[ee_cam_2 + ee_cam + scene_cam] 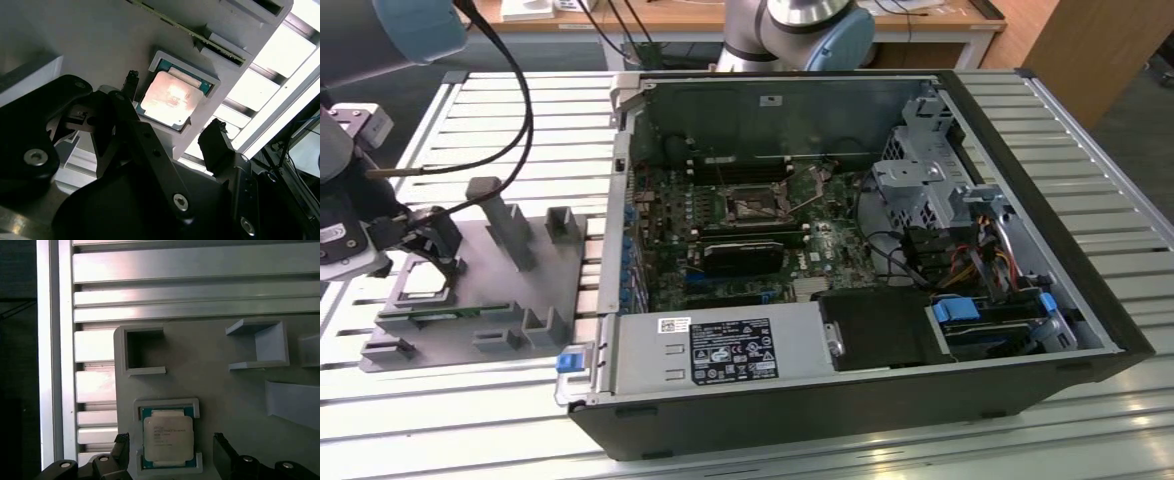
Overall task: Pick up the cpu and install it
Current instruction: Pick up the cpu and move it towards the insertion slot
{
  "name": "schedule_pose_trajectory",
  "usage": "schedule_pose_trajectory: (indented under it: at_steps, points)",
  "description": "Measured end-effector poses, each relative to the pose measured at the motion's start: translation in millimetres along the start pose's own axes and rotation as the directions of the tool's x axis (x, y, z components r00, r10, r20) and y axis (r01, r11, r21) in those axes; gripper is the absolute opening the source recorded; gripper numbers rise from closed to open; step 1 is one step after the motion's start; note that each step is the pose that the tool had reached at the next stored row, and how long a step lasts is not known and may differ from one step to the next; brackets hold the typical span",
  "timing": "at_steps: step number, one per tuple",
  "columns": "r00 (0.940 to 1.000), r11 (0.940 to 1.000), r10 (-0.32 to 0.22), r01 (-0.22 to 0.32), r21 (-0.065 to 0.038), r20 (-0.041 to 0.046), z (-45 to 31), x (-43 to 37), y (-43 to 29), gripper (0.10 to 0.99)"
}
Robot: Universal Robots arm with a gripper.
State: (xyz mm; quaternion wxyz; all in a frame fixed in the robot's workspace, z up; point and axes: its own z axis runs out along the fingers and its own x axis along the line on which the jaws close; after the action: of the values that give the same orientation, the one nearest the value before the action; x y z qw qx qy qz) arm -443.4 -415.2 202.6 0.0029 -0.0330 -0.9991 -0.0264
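Observation:
The cpu is a flat square chip with a silver top, lying in a shallow pocket of the grey fixture plate. In the second wrist view the cpu reflects light. My gripper hangs just above it, open, with one black finger on each side of the chip and a gap on both sides. In the exterior view my gripper is over the fixture plate at the exterior view's left. The black socket sits on the motherboard inside the open computer case.
Upright grey posts rise from the fixture plate close to my gripper. A green memory stick lies along the plate's near side. The case holds cables, a drive cage and a power supply. Everything rests on a slatted metal table.

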Motion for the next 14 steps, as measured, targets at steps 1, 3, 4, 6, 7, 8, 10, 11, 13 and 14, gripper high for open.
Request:
schedule_pose_trajectory:
  at_steps: [1, 3, 4, 6, 7, 8, 10, 11, 13, 14]
  points:
    - [1.0, 1.0, 0.0, 0.0, 0.0, 0.0, 0.5, 0.0, 0.0, 0.761]
    - [1.0, 1.0, 0.0, 0.0, 0.0, -0.0001, 1.4, 0.0, -0.1, 0.761]
    - [1.0, 1.0, 0.0, 0.0, 0.0, -0.0001, 1.9, 0.0, -0.1, 0.761]
    - [1.0, 1.0, 0.0, 0.0, 0.0, -0.0001, 2.8, 0.0, -0.2, 0.761]
    - [1.0, 1.0, 0.0, 0.0, 0.0, -0.0001, 3.1, 0.0, -0.2, 0.761]
    - [1.0, 1.0, 0.0, 0.0, 0.0, -0.0001, 3.5, 0.0, -0.2, 0.761]
    - [1.0, 1.0, 0.0, 0.0, 0.0, 0.0, 4.4, 0.0, -0.2, 0.761]
    - [1.0, 1.0, 0.0, 0.0, 0.0, -0.0001, 4.7, 0.0, -0.3, 0.761]
    - [1.0, 1.0, 0.0, 0.0, 0.0, -0.0001, 5.5, 0.0, -0.3, 0.761]
    - [1.0, 1.0, 0.0, 0.0, 0.0, -0.0001, 5.9, 0.0, -0.3, 0.761]
